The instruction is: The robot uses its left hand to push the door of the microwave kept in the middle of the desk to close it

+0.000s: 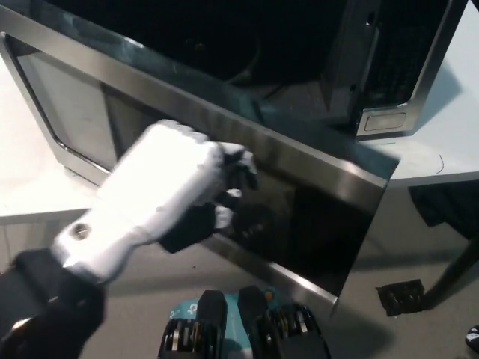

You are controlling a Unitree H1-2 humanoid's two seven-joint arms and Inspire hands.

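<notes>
On the near side of the bench, your left robot hand lies half-curled, holding nothing, against the stiff, shiny microwave door; push flat.

The scene is lit brightly from above, and the desk is washed to a pale, nearly overexposed white. The microwave cavity is left almost black, with only faint detail resolved inside. Streaky glare is carried along the steel frame of the door, and dim reflections are seen in its dark glass. The left hand is softened by motion blur.
</notes>
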